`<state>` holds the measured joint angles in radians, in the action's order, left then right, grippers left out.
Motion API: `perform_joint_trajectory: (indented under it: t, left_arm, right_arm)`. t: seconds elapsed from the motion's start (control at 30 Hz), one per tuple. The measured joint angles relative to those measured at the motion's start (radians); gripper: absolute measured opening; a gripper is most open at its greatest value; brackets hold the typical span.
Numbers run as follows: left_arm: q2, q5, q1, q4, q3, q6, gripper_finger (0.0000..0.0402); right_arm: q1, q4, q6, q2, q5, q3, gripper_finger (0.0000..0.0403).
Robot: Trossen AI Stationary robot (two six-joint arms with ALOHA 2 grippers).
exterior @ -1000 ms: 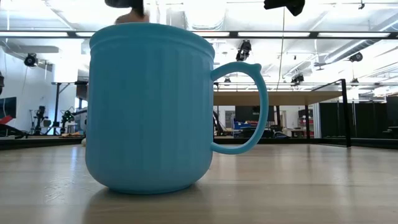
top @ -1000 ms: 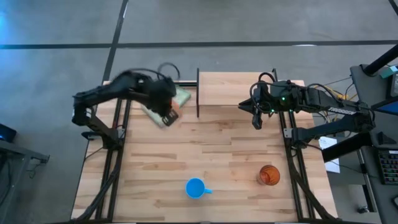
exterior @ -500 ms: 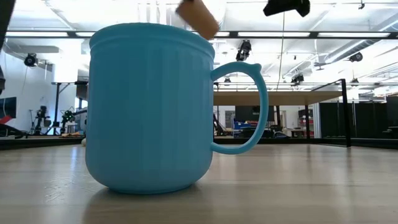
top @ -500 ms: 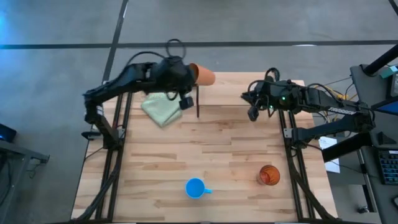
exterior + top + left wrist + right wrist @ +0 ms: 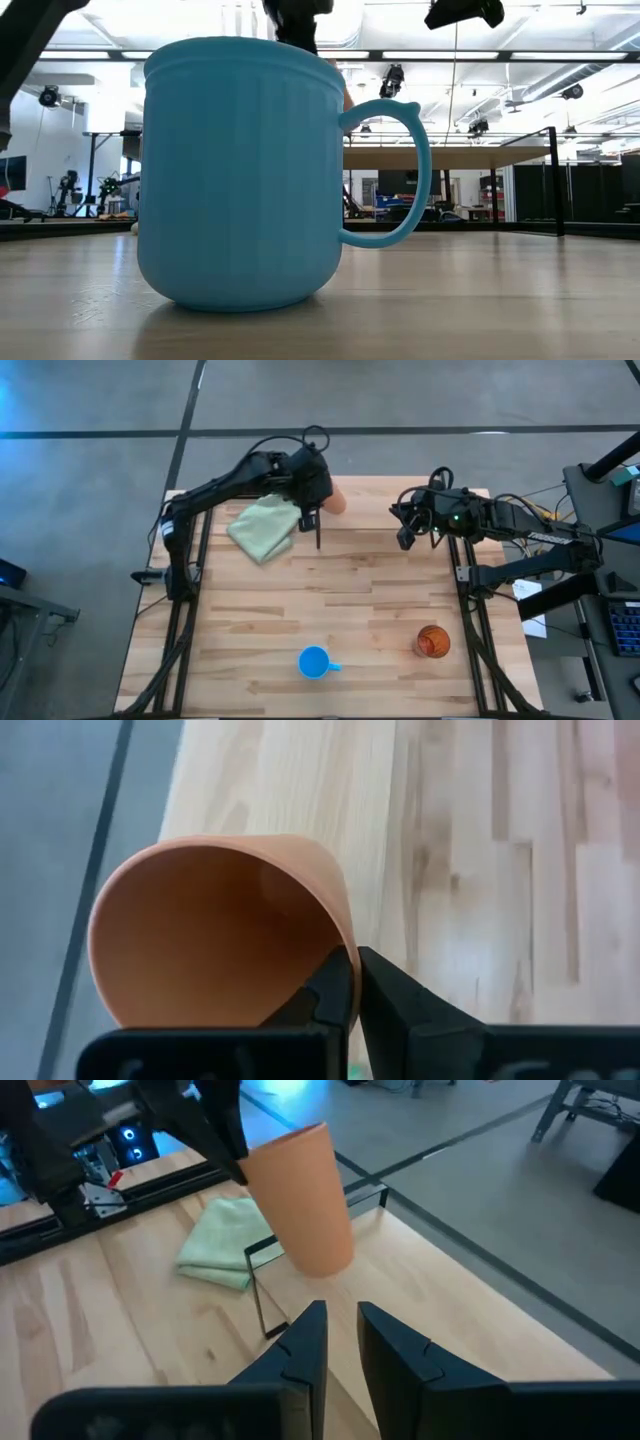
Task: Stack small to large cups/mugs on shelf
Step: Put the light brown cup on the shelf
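The small light-orange cup (image 5: 337,500) hangs in my left gripper (image 5: 323,501) over the left end of the light-wood shelf (image 5: 420,500), beside its black side frame (image 5: 318,520). The right wrist view shows the cup (image 5: 300,1200) mouth up and a little tilted, clear of the shelf (image 5: 420,1280). The blue mug (image 5: 315,662) stands on its base near the table's near edge and fills the low view (image 5: 240,170). The orange-red cup (image 5: 432,642) stands near the right near corner. My right gripper (image 5: 405,540) hovers open at the shelf's front edge. My left gripper holds the light-orange cup by its rim (image 5: 340,960), with one finger inside the cup and one outside. The fingers come from above. The cup is lifted clear and hangs below them, mouth up, slightly tilted.
A pale green folded cloth (image 5: 265,525) lies on the table just left of the shelf's black frame (image 5: 260,1290). The wide middle of the plank tabletop (image 5: 350,600) lies between the shelf and the two standing cups.
My left gripper has carried the light-orange cup from above the green cloth toward the table's right and far side, to the shelf's left end. Half a second ago the cup lay tipped sideways high up; it has since come down and turned mouth up.
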<state>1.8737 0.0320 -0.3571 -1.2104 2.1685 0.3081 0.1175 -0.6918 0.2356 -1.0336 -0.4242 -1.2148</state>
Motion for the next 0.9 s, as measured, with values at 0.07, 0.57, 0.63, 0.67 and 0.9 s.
perform_joint_trajectory:
  t: [0.07,0.57,0.63,0.67,0.9]
  left_arm:
    - [0.011,0.0,-0.011,-0.016,-0.002,0.013,0.0]
    - [0.037,0.0,-0.023,-0.008,-0.019,0.023,0.0]
    - [0.037,0.001,-0.023,0.001,-0.019,0.023,0.0]
    - [0.037,0.002,-0.023,0.001,-0.019,0.023,0.0]
    - [0.037,0.032,-0.023,0.027,-0.019,0.022,0.0031]
  right_arm:
    - [0.001,0.0,0.0,-0.001,0.0,0.0,0.0054]
    - [0.001,-0.004,0.0,-0.002,-0.007,0.0,0.0054]
    - [0.001,-0.004,0.0,-0.002,-0.007,0.0,0.0054]
    - [0.001,-0.004,0.0,-0.002,-0.006,0.0,0.0054]
    - [0.001,-0.004,0.0,-0.002,-0.007,0.0,0.0054]
